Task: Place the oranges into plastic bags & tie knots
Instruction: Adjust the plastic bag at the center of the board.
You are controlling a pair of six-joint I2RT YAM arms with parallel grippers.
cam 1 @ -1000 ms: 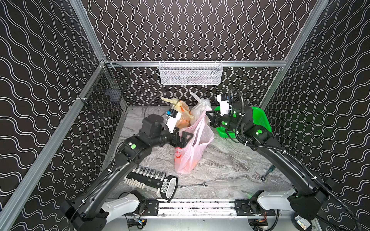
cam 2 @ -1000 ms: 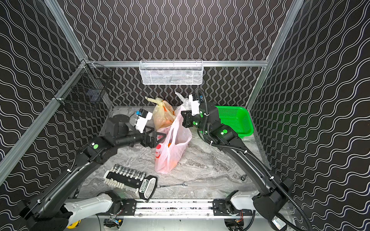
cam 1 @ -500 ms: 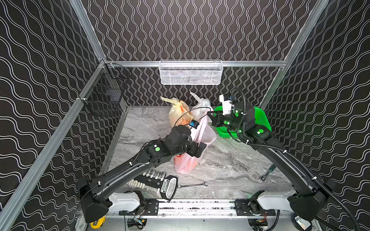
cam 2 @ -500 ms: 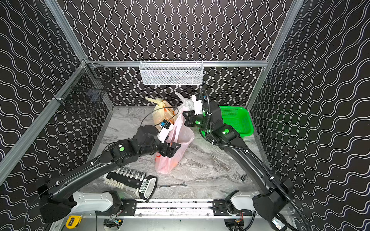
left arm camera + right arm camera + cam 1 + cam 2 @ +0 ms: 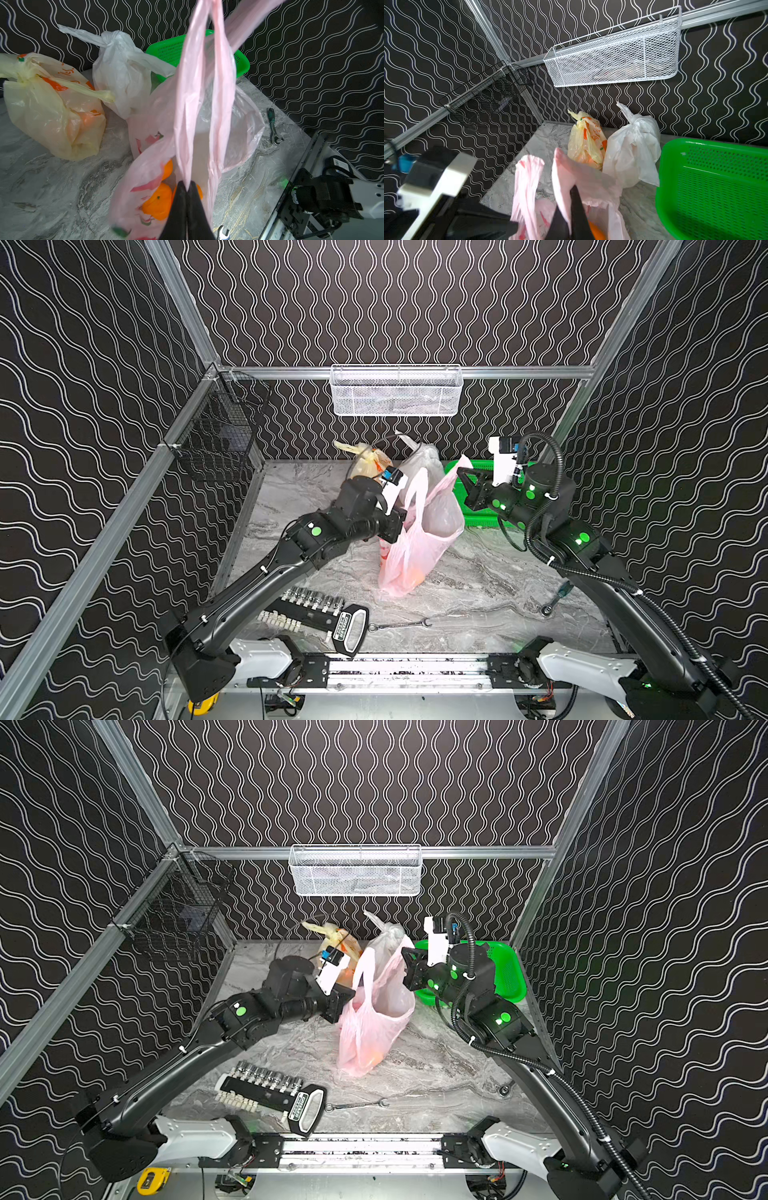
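reading the marble table [image 5: 490, 597] as a clock face in the top views, with twelve at the back wall and six at the arms' bases, the pink bag [image 5: 415, 547] stands near the centre. its bottom is on the marble and its two handle loops are drawn upward, not yet tied. the left gripper [image 5: 188, 186] comes in from about nine o'clock, its black fingers pressed together on one pink handle strip, pinching it. the right gripper [image 5: 570, 205] reaches in from about three o'clock and is likewise clamped on the other handle, thin plastic trapped between its fingers. through the bag's open mouth the left wrist view shows oranges [image 5: 158, 203] lying at the bottom, at least two, perhaps three. at twelve o'clock, against the back wall, a yellowish bag [image 5: 52, 116] with orange print and a white bag [image 5: 122, 83] sit side by side, each closed with a knot [image 5: 22, 72] and loose tails sticking out. a green basket [image 5: 716, 187] lies at about two o'clock, just beside the white bag. a socket set [image 5: 316, 612] lies at seven o'clock, a spanner [image 5: 399, 625] at six and a ratchet [image 5: 552, 601] at four, all apart from the bags.
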